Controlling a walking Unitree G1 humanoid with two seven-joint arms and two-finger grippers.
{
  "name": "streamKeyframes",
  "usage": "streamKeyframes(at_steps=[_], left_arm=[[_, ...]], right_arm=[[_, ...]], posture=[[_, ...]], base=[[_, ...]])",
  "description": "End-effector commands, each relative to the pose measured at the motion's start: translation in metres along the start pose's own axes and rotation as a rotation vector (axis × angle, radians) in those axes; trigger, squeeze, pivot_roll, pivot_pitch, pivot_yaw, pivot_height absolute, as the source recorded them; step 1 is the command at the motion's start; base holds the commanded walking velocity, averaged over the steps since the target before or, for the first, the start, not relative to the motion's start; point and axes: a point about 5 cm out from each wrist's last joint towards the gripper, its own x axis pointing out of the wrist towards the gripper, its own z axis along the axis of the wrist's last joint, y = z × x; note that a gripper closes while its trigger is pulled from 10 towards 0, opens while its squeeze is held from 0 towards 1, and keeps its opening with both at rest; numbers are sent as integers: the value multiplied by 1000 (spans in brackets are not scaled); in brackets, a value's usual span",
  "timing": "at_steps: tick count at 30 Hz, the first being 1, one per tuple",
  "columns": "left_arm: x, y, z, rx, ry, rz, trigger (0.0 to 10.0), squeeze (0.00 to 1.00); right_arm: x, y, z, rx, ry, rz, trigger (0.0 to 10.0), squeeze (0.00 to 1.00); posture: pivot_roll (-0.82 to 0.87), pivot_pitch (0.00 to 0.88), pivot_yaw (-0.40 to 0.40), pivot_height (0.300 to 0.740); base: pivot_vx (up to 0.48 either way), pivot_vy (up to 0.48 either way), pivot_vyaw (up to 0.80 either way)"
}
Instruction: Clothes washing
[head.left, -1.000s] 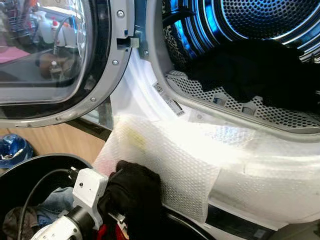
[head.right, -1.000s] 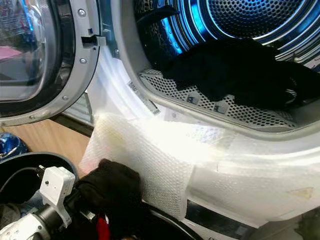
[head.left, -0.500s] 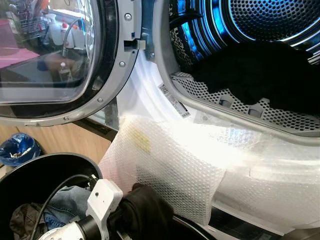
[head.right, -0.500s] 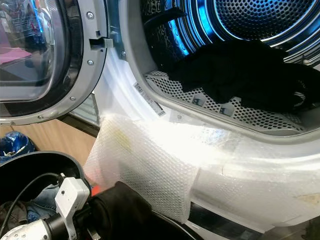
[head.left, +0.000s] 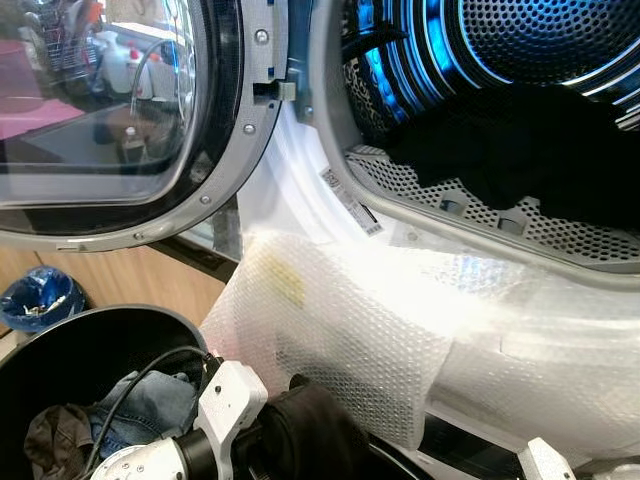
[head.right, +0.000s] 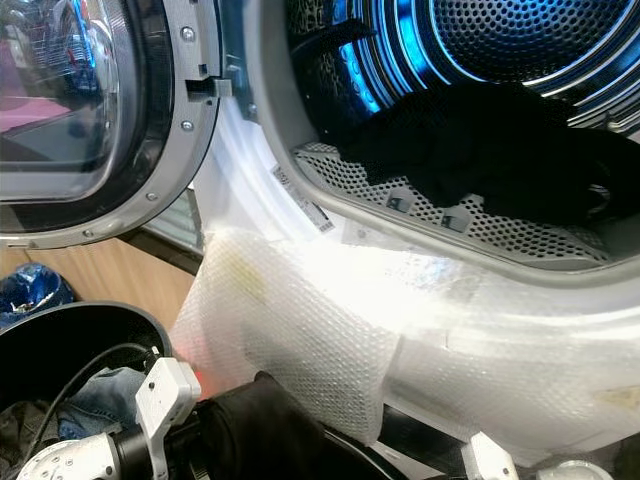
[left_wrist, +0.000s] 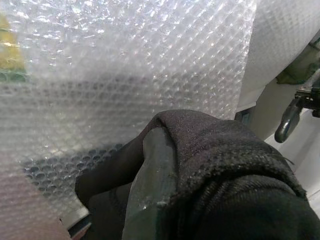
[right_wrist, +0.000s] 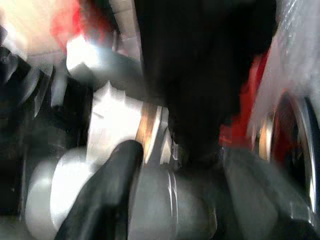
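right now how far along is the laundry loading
Partly done. Done: the washer door is open and dark clothes already lie in the drum. In hand: the left gripper has a black garment draped over it, low in front of the bubble wrap. Left: getting that garment into the drum, plus the jeans and other pieces in the black basket.

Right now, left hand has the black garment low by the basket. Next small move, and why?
Probably lift the left hand up and rightward toward the drum opening. The black garment is draped over its finger, low against the bubble wrap beside the basket; the door is open, with dark clothes inside.
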Motion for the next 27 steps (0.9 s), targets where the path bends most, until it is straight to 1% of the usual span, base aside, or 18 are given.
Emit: streamKeyframes(at_steps=[1, 2, 3, 5, 7, 9, 11, 12, 13, 14, 15, 17, 19, 21, 22, 23, 24, 27], left_arm=[[6, -3, 6, 4, -37, -18, 0, 0], [6, -3, 6, 4, -37, -18, 0, 0], [9, -6, 6, -9, -41, -31, 0, 0], [12, -11, 4, -23, -39, -61, 0, 0], [12, -11, 4, -27, -38, -67, 0, 0], [14, -16, 1, -39, -22, -110, 0, 0], [19, -22, -2, -60, 0, -182, 0, 0], [23, -25, -3, -70, 5, -225, 0, 0], [25, -26, -3, -72, 3, -235, 0, 0], [27, -26, -3, -75, -1, -244, 0, 0], [30, -28, -3, -83, -3, -257, 0, 0], [40, -33, -1, -115, -26, -303, 0, 0], [42, -34, 0, -117, -29, -321, 0, 0], [51, -39, 1, -117, -33, -373, 0, 0], [59, -41, 4, -112, -47, -409, 0, 0], [59, -41, 4, -112, -47, -409, 0, 0], [65, -41, 7, -117, -59, -419, 0, 0], [73, -38, 10, -131, -84, -402, 0, 0]], right_arm=[[-6, 5, 10, 12, -119, -34, 10000, 1000], [-6, 5, 10, 12, -119, -34, 10000, 1000], [-8, 12, 15, 34, -200, -47, 10000, 1000], [-10, 19, 22, 45, -288, -62, 10000, 1000], [-10, 20, 23, 46, -303, -64, 10000, 1000], [-7, 30, 29, 33, -333, -38, 10000, 1000], [2, 41, 31, 14, -329, -8, 10000, 1000], [10, 45, 29, -2, -321, -5, 10000, 255], [13, 45, 28, -9, -316, -7, 10000, 255], [16, 47, 28, -18, -317, -12, 10000, 0], [20, 49, 28, -26, -320, -8, 10000, 0], [26, 53, 36, -23, -369, -30, 10000, 0], [27, 53, 38, -20, -386, -40, 10000, 0], [34, 53, 41, -20, -405, -60, 10000, 0], [40, 50, 43, -14, -442, -99, 10000, 0], [40, 50, 43, -14, -442, -99, 10000, 0], [43, 50, 49, -7, -495, -115, 10000, 0], [48, 51, 52, -5, -519, -128, 10000, 0]], posture=[[54, 90, -108, 740], [54, 90, -108, 740], [54, 90, -108, 740], [51, 90, -111, 740], [51, 90, -111, 740], [37, 78, -106, 740], [27, 66, -100, 740], [23, 60, -99, 740], [23, 60, -99, 740], [21, 53, -96, 740], [18, 46, -93, 740], [12, 30, -86, 740], [12, 30, -86, 740], [3, 8, -80, 740], [1, 0, -78, 740], [1, 0, -78, 740], [-5, 0, -73, 740], [-8, 0, -74, 740]], base=[[0, 0, 0], [0, 0, 0], [0, 0, 0], [0, 0, 0], [0, 0, 0], [0, 0, 0], [0, 0, 0], [0, 0, 0], [0, 0, 0], [0, 0, 0], [0, 0, 0], [0, 0, 0], [0, 0, 0], [0, 0, 0], [0, 0, 0], [0, 0, 0], [0, 0, 0], [0, 0, 0]])
